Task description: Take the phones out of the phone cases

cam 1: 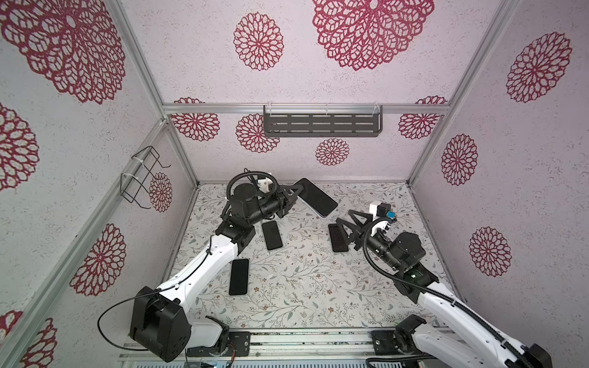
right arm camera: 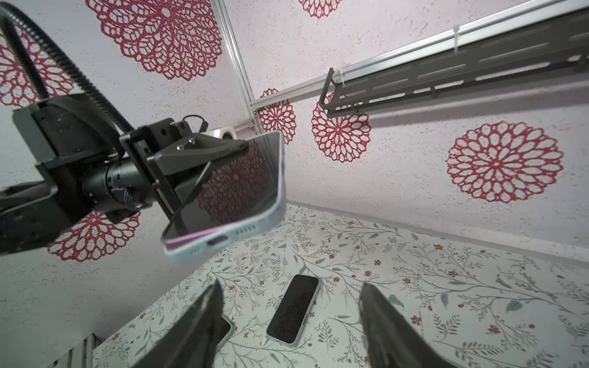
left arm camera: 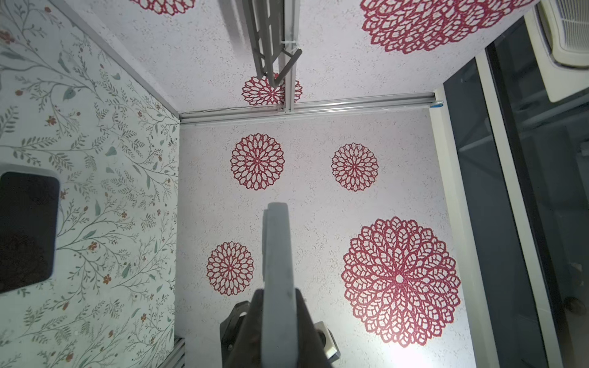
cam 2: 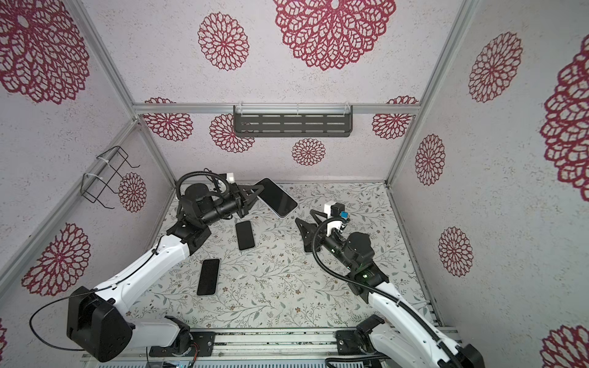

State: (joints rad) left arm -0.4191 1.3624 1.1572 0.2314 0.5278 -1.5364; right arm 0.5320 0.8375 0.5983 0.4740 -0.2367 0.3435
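Pale speckled walls [cam 1: 197, 63] all round, red lace-like flower medallions [cam 1: 258, 41] scattered. Aluminium frame bars [cam 1: 223, 109] at corners and across back. Dark slotted shelf [cam 1: 322, 124] on back wall, 12 o'clock. Black wire rack [cam 1: 140, 178] on side wall, 9 o'clock. Floor [cam 1: 318, 286] white, leafy sprig print. Metal rail [cam 1: 302, 344] at 6 o'clock. Left wrist view: dark glass panels [left arm camera: 497, 223], white vent unit [left arm camera: 564, 41] beyond wall. Light even.
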